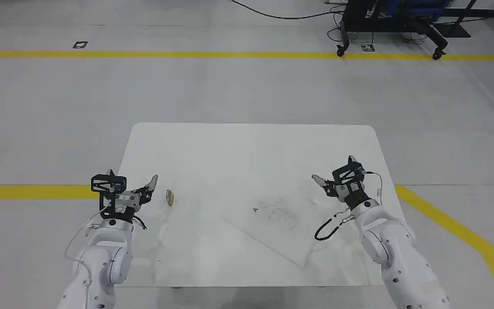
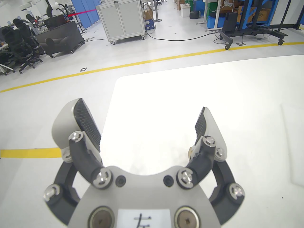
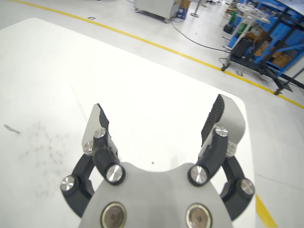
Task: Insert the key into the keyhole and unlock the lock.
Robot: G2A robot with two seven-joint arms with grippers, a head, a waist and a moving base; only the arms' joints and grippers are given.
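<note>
While left pincer [image 2: 142, 106] and right pincer [image 3: 159, 102] gape, a brassy lump [image 1: 169, 198], perhaps the lock, sits beside the left.

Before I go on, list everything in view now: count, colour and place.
table: one, white, in front of the robot.
tan object: one, small, probably the lock; near the table's left edge, just beside the left gripper.
dark sliver: one, thin and grey, possibly the key; lying mid-table, too small to be sure.
pale sheet: one, whitish, flat on the table's near right part.
scuff marks: a grey patch beside the sliver.
floor lines: yellow, around the table.
left gripper: one, open, over the table's left edge.
right gripper: one, open, over the table's right side.
</note>
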